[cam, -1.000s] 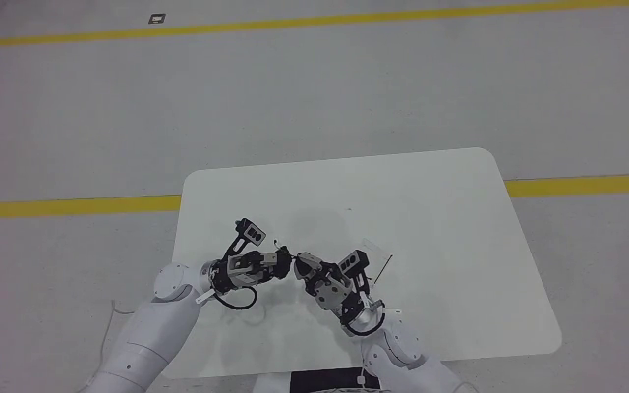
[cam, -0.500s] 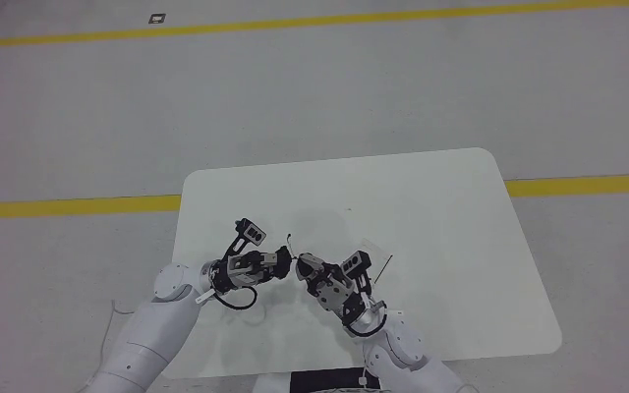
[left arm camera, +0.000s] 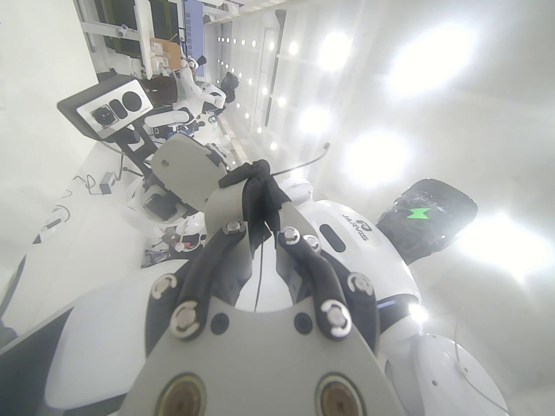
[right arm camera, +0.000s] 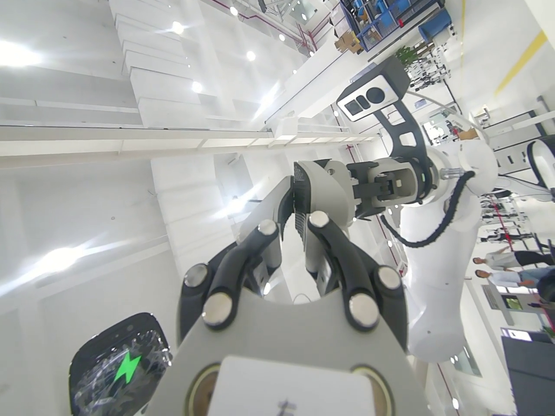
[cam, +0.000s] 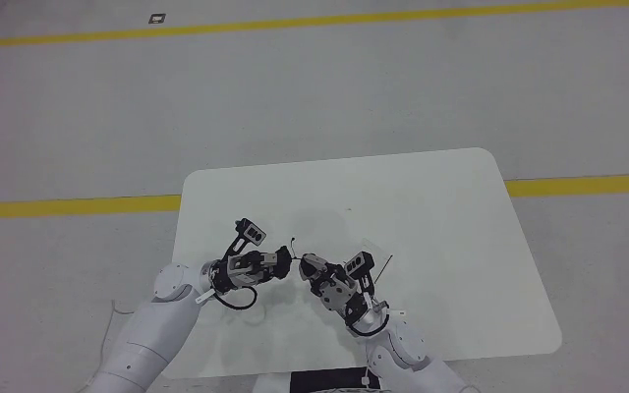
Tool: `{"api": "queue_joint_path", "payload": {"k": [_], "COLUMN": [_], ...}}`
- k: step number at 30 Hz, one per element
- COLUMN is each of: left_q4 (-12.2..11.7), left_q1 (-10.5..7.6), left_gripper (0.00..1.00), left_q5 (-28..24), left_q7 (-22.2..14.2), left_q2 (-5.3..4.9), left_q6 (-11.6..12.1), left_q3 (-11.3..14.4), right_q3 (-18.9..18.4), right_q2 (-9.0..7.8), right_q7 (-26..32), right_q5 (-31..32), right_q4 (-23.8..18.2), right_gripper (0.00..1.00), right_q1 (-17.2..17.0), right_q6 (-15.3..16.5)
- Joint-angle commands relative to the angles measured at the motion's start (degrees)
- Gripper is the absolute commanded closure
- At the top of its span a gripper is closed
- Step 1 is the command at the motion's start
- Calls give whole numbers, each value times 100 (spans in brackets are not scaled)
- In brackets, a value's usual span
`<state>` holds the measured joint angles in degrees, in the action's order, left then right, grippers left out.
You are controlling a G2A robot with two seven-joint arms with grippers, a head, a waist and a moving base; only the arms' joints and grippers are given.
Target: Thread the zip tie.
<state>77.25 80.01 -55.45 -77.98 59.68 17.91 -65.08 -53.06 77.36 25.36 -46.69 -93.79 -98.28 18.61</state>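
I see a white bench (cam: 432, 196) with rounded corners on the grey floor (cam: 393, 88). A yellow line (cam: 295, 22) crosses far off, another (cam: 88, 206) runs left and right of the bench, and a small dark plate (cam: 157, 18) lies far left.

Both arms bent inward, left gripper (cam: 281, 262) and right gripper (cam: 306, 265) meeting tip to tip; left jaws pinched the zip tie (left arm camera: 259, 274), right jaws drawn together.

Grey floor (cam: 393, 88), yellow lines (cam: 295, 22); white table (cam: 442, 196); bright ceiling lights (left arm camera: 429, 58).
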Motion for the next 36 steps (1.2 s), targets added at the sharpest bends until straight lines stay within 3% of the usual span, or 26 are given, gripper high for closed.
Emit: {"api": "queue_joint_path", "payload": {"k": [1, 36], "left_q4": [0, 0], "left_q1": [0, 0], "left_gripper": [100, 100], "left_q5": [0, 0], "left_q7": [0, 0], "left_q2": [0, 0], "left_q6": [0, 0], "left_q3": [0, 0], "right_q3": [-12, -257], "right_q2": [-3, -42], "right_q7": [-7, -234], "right_q5": [9, 15], "right_q4": [-2, 72], "right_gripper": [100, 100], "right_q1": [-9, -151], "right_q6": [-4, 12]}}
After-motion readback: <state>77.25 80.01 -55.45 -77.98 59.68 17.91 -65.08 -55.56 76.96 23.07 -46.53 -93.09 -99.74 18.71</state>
